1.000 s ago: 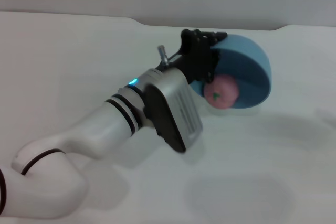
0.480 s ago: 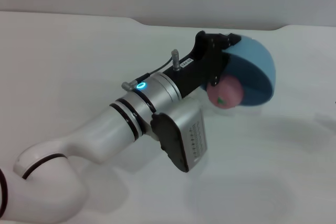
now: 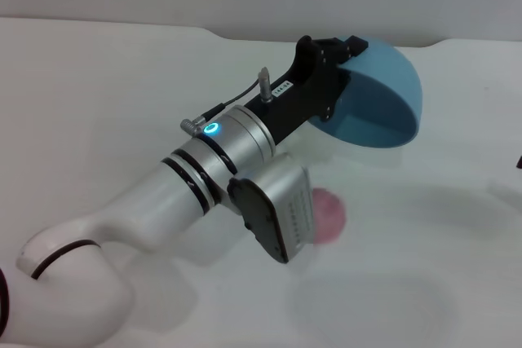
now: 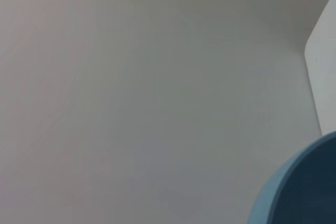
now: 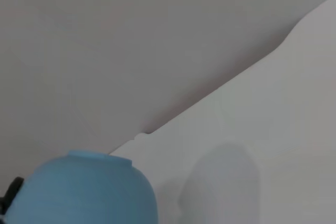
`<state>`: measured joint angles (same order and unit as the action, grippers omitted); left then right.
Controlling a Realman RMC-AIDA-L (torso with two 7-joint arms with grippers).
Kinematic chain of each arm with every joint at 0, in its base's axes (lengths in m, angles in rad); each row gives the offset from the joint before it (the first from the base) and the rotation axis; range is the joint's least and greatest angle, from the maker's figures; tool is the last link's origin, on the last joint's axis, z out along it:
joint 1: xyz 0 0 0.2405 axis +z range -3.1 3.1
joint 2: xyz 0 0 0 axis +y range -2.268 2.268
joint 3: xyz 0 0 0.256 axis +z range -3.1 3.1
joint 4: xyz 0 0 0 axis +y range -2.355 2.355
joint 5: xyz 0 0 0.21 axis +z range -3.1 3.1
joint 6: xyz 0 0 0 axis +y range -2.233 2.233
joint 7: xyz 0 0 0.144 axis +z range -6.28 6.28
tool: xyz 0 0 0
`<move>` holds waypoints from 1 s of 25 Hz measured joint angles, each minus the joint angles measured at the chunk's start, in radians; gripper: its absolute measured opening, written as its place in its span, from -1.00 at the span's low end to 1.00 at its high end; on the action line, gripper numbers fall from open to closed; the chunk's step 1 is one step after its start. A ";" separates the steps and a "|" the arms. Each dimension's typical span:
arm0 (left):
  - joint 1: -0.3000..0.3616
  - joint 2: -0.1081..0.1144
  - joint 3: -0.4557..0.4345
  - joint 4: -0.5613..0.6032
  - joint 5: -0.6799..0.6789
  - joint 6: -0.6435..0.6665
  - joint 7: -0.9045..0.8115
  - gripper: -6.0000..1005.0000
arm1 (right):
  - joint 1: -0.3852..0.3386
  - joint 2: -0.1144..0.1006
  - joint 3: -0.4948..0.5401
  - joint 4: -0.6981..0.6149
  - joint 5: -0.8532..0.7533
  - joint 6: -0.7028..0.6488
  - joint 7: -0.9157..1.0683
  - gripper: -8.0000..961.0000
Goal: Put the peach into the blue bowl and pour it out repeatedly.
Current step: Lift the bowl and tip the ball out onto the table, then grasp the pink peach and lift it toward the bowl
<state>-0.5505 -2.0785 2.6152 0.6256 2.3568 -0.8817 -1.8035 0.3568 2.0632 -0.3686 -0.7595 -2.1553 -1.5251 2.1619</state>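
Here one peach (image 3: 329, 216) lies on the table (image 3: 98, 87) below one tipped blue bowl (image 3: 383, 95).

One blue bowl (image 3: 383, 95), one peach (image 3: 329, 216), two robot arms (image 3: 196, 185) on one white table (image 3: 98, 95).

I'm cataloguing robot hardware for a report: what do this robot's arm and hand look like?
The left arm is glossy white with thin black rings at the joints, then a silver cylindrical wrist with a small glowing cyan ring light. A grey boxy module with a black edge hangs off the wrist, and a thin cable loops above. The left hand is matte black and angular, with a small white label.
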 joint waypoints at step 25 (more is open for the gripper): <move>-0.100 0.034 -1.214 0.225 -0.235 1.516 -0.594 -0.99 | 0.344 0.005 -0.436 0.273 0.011 0.182 -0.494 0.12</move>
<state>-0.6501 -2.0443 1.4015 0.8507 2.1214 0.6341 -2.3979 0.7012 2.0681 -0.8047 -0.4861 -2.1445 -1.3433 1.6680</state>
